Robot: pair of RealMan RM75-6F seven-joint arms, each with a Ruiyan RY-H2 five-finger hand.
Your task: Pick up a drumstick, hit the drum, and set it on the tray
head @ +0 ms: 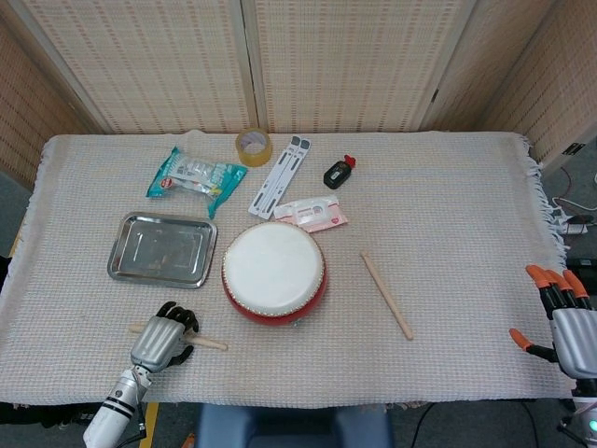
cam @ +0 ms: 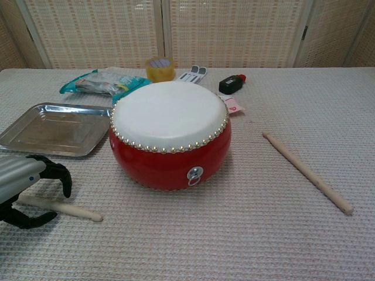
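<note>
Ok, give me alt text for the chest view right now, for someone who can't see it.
The left hand arches over a drumstick lying on the cloth, fingers curled around but not clearly gripping it. A red drum sits centre, a metal tray to its left, a second drumstick to its right.

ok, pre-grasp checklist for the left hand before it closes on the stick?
1. Left hand over the near drumstick: ok, fingers arch across it.
2. Firm grip on that stick: not ok, it lies flat on the cloth and the fingers are apart around it.
3. Drum upright, skin clear: ok.
4. Tray free for the drop: ok, nothing in it.
5. Right hand out of the way: ok, open at the table's far right edge.
6. Second drumstick clear of the swing path: ok, it lies on the other side of the drum.
</note>
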